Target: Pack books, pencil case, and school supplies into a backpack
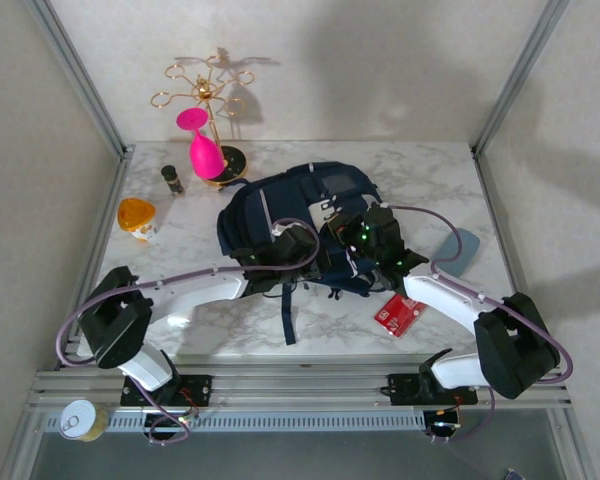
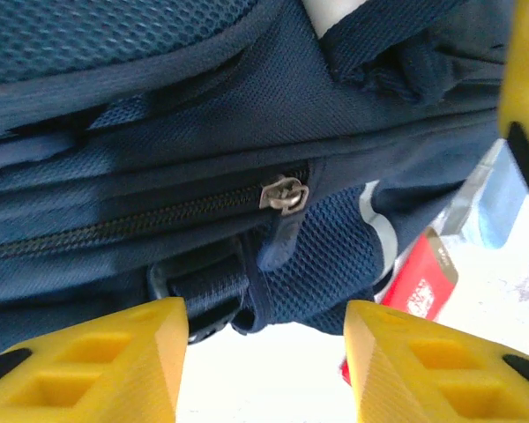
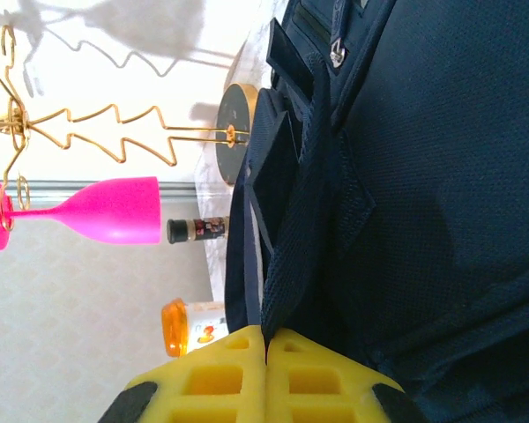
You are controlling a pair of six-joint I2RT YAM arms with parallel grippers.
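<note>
The backpack [image 1: 280,215] lies in the middle of the marble table [image 1: 430,180]. Our left gripper [image 2: 264,352] is at its near side, fingers apart with nothing between them, facing a zip pull [image 2: 284,194]. Our right gripper [image 3: 266,374] is closed tight, pads meeting at a fold of backpack fabric. The grey-blue pencil case [image 1: 458,252] lies to the right of the bag, and the red packet [image 1: 398,316] lies near-right of it.
</note>
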